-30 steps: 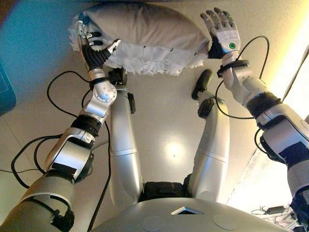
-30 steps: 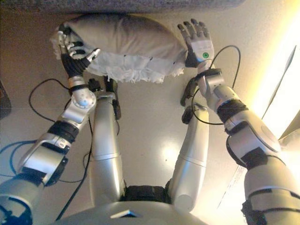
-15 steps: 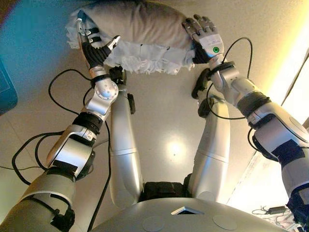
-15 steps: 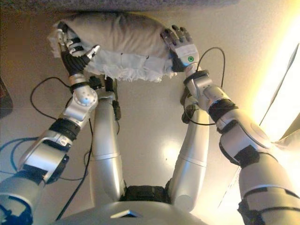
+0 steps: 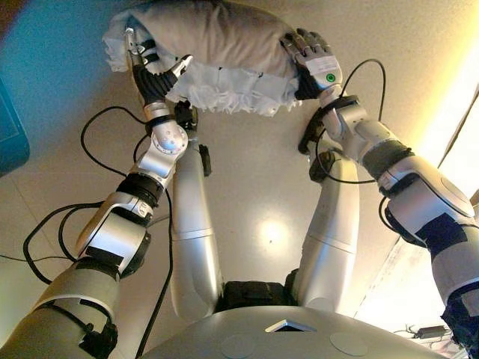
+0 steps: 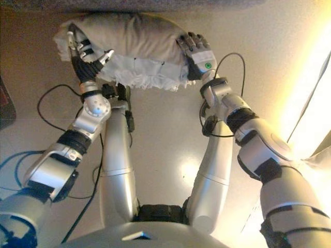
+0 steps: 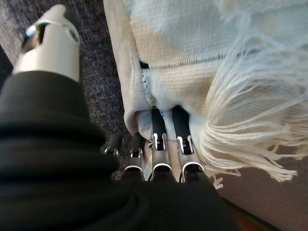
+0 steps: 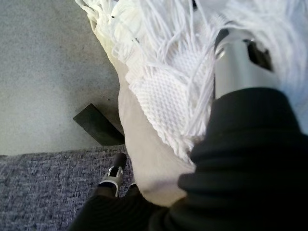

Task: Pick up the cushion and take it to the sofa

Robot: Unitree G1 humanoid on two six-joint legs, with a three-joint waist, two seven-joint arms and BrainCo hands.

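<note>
Right hand (image 5: 314,56) moved onto cushion (image 5: 217,45), fingers grasping; left hand (image 5: 153,75) open against it.

No legible text, brand, number or sign appears in any view. On the back of the right hand (image 5: 320,66) are a round green dot and a white label with print too faint to read. The cushion (image 5: 224,45) bears no printed tag or lettering on its visible surfaces.
</note>
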